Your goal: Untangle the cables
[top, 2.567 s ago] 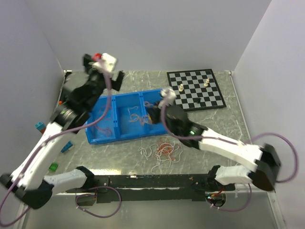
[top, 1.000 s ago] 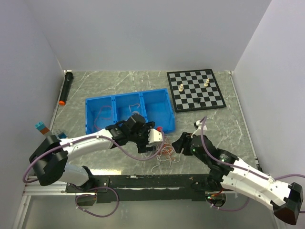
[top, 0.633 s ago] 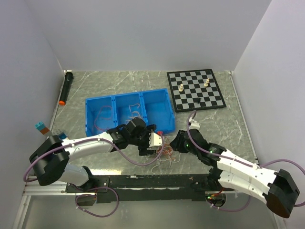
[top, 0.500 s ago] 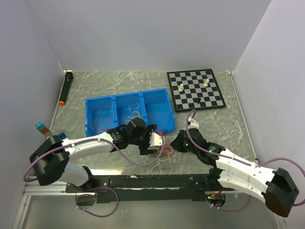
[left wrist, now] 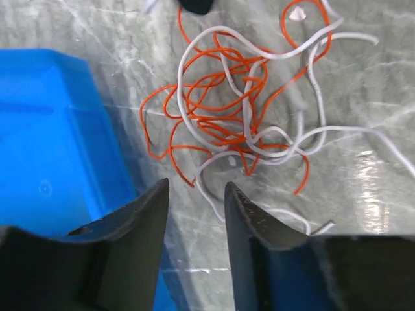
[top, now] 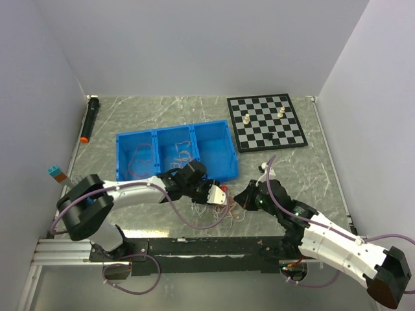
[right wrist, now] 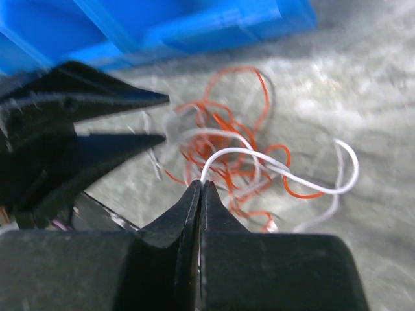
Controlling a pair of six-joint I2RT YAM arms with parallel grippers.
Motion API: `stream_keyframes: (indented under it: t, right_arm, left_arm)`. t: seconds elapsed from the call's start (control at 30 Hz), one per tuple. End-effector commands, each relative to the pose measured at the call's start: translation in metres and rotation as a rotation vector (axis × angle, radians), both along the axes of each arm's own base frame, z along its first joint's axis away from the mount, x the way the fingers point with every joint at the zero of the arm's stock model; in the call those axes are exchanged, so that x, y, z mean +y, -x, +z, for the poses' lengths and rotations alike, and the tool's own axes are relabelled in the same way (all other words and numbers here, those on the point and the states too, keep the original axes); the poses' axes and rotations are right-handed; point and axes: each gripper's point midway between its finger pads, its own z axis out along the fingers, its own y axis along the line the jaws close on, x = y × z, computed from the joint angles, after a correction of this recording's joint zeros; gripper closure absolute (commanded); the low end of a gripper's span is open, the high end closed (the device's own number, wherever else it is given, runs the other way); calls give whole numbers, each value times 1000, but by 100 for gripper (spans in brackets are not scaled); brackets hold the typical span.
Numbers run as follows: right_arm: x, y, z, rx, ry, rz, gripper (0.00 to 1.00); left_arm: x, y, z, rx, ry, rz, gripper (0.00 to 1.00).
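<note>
The cables (top: 220, 208) lie as a tangle of thin orange and white wires on the table just in front of the blue tray (top: 118, 162). My left gripper (top: 216, 194) hovers at the pile's back-left edge. In the left wrist view its jaws (left wrist: 196, 188) stand apart over bare table, with the tangle (left wrist: 227, 110) just beyond the fingertips and nothing between them. My right gripper (top: 238, 199) reaches in from the right. The right wrist view shows it (right wrist: 201, 184) shut on a white cable (right wrist: 259, 154) that arcs up out of the orange tangle (right wrist: 224, 129).
The blue tray (left wrist: 52, 129) has three compartments, and the left and middle ones hold a few loose wires. A chessboard (top: 267, 121) with a few pieces lies at the back right. A black marker (top: 89, 120) rests along the left wall, with small coloured blocks (top: 55, 172) nearer.
The right gripper has closed on a white cable at the pile's right side. The left jaws have narrowed, and the left gripper has come far down and to the right to the pile's edge.
</note>
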Motion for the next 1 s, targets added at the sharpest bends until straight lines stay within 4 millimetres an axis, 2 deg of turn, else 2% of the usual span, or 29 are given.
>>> stream_keyframes:
  t: [0.0,0.17,0.3,0.47,0.6,0.8,0.97]
  right_arm:
    - [-8,16,-14,47,36,39,100]
    - [-17,26,-18,65,48,46,100]
    - [-21,27,-17,54,52,38,100]
    - [-23,24,-14,36,67,28,100]
    - [-23,22,-10,23,72,31,100]
    - [-21,20,-4,13,56,30,100]
    - [-22,21,-2,13,58,27,100]
  left_arm:
    - [-23,-6,12,-45,15,-104,56]
    - [-39,-17,10,-38,4,-105,52]
    - [-42,-15,1,-14,-26,-131,52]
    - [-21,4,-20,56,-148,-203,54]
    - [-14,7,-24,46,-177,-216,53]
    - [-32,-10,-14,-18,-94,-155,65]
    - [-41,-10,-8,-9,-70,-156,71]
